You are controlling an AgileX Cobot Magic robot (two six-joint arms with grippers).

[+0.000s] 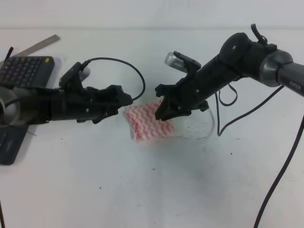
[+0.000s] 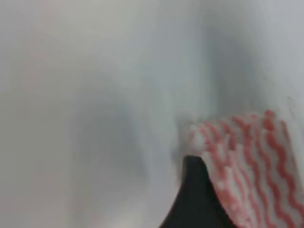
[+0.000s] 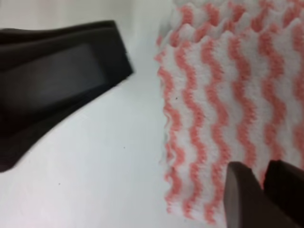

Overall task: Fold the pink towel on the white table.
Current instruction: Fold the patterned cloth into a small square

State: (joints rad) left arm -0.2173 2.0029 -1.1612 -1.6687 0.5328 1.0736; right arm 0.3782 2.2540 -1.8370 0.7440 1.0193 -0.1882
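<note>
The pink towel (image 1: 148,123) lies folded into a small wad in the middle of the white table (image 1: 156,185). My left gripper (image 1: 126,101) is at its upper left corner. In the left wrist view only one dark finger (image 2: 192,199) shows, and the towel (image 2: 251,161) lies beyond it and to its right, so the grip is unclear. My right gripper (image 1: 161,112) hovers low over the towel's right part with its jaws wide apart. In the right wrist view one finger (image 3: 61,80) is off the cloth on bare table, and the other finger (image 3: 259,199) rests at the towel's (image 3: 223,104) lower edge.
A dark grey keyboard (image 1: 26,69) sits at the far left, with a metal ruler (image 1: 40,45) behind it and a dark flat pad (image 1: 10,142) at the left edge. Black cables (image 1: 280,166) hang from the right arm across the right side.
</note>
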